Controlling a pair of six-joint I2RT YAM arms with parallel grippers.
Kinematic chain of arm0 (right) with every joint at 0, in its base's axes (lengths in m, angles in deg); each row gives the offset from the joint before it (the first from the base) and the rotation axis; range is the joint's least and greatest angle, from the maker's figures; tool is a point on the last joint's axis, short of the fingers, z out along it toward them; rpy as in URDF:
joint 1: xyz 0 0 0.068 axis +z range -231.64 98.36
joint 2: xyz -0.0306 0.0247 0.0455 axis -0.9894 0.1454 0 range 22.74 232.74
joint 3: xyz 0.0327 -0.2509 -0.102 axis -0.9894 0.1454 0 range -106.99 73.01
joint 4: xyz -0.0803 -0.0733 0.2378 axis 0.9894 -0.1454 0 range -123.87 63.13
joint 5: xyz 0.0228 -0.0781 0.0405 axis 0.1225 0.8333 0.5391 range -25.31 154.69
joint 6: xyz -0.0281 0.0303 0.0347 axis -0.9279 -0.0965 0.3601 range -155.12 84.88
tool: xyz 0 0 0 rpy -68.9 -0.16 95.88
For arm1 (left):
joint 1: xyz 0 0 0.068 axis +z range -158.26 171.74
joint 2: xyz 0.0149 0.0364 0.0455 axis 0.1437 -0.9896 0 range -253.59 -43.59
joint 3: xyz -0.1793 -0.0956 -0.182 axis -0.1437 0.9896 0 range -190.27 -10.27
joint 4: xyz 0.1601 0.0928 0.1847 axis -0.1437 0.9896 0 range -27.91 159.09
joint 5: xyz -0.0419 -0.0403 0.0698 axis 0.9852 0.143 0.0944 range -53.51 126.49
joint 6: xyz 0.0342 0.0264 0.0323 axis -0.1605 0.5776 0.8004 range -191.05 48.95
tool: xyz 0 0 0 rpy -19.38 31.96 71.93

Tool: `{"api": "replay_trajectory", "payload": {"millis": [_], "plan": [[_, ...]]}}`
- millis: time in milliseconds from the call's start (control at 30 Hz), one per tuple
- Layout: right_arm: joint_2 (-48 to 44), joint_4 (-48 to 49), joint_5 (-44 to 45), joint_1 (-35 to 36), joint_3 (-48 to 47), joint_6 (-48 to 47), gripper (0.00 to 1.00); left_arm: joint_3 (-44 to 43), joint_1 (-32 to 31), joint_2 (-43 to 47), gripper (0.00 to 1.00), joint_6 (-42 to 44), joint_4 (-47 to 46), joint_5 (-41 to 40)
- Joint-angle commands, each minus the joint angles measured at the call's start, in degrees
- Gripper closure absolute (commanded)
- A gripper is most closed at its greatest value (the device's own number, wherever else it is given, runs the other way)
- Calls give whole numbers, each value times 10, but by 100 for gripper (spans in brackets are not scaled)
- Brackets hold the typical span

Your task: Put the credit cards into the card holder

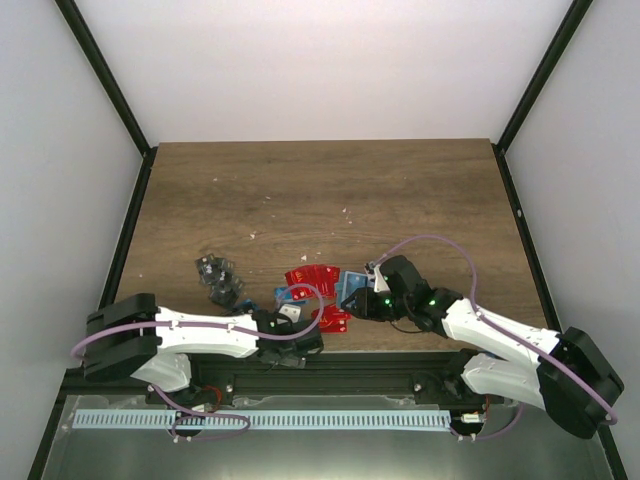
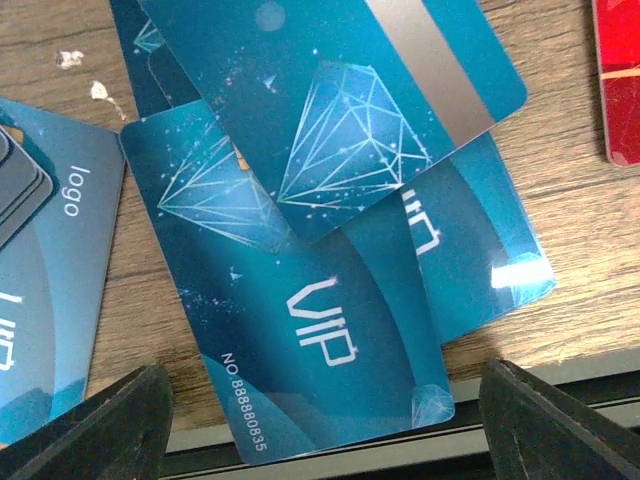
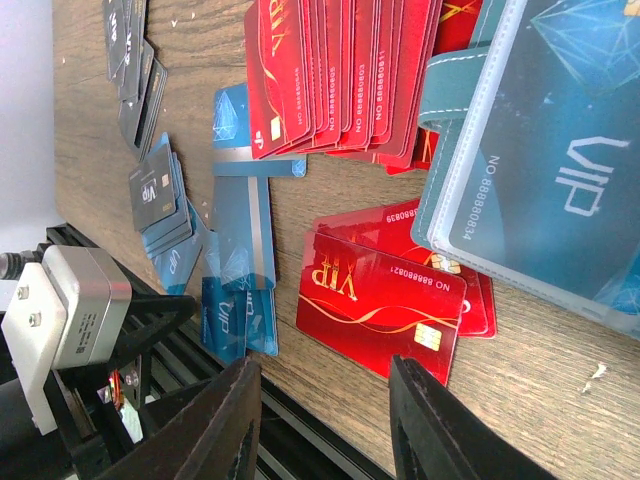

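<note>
Left end effector [image 2: 325, 372] is gaping wide and gripping nothing, hovering over blue credit cards [image 2: 320, 300] at near tabletop [image 2: 580, 220] edge. Right end effector [image 3: 325, 368] is sitting part-open, empty. Card holder [image 3: 450, 140] is lying near-centre, just right of red cards [image 3: 380, 295].

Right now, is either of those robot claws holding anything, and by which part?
Nothing is held. The left gripper stands open above the blue cards, which lie flat. The right gripper has its jaws apart with nothing between them.

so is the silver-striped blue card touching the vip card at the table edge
Touching. Left wrist view: the silver-striped blue card lies overlapping the top of the VIP card.
</note>
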Motion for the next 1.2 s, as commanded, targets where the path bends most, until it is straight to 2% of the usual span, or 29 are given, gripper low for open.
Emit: {"api": "replay_trajectory", "payload": {"millis": [0, 233, 367, 800, 1167], "plan": [[-7, 7, 1, 6, 3, 3, 63, 4, 3, -21, 16, -3, -19, -9], [-10, 4, 3, 6, 3, 3, 62, 19, 2, -24, 30, -10, -18, -15], [-9, 5, 3, 6, 3, 3, 63, 26, 3, -21, 34, -13, -18, -14], [-9, 4, 3, 6, 0, 5, 63, 54, 3, 39, 37, -22, 1, -6], [-6, 11, -7, 6, -3, 9, 63, 67, 2, 117, 38, -6, -19, 38]]}}
